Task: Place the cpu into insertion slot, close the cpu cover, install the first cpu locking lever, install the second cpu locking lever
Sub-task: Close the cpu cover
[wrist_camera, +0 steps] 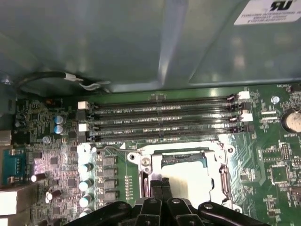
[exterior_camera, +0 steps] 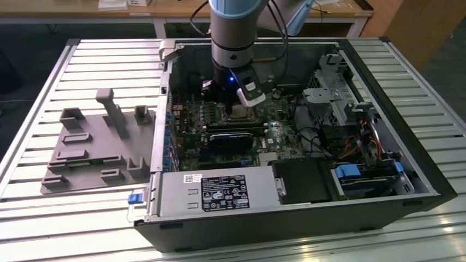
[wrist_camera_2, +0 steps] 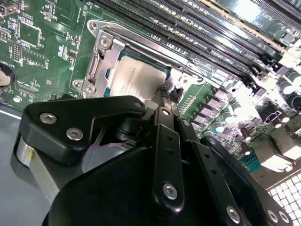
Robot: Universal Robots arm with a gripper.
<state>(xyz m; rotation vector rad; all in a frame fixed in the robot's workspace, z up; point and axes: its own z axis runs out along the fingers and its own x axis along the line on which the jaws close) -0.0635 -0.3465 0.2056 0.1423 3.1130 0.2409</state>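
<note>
The cpu [wrist_camera_2: 134, 77] [wrist_camera: 197, 181] lies flat in the insertion slot [exterior_camera: 240, 114] of the green motherboard, its silver top showing. The cpu cover [wrist_camera_2: 101, 54] [wrist_camera: 143, 162], a silver frame, lies down around it. A thin wire locking lever [wrist_camera_2: 141, 36] [wrist_camera: 110, 149] runs along the socket's side by the memory slots; I cannot tell whether it is latched. My gripper [exterior_camera: 231, 101] [wrist_camera_2: 165, 92] [wrist_camera: 161, 184] reaches down into the case, and its black fingers are shut together with their tips at the socket's edge, just over the cpu.
Long black memory slots [wrist_camera: 160, 117] [wrist_camera_2: 188, 28] run beside the socket. Capacitors [wrist_camera: 84, 174] stand on another side. A black card [exterior_camera: 233, 139] and the power supply [exterior_camera: 218, 194] lie nearer the case front. A grey fixture [exterior_camera: 95, 147] sits on the table at the exterior view's left.
</note>
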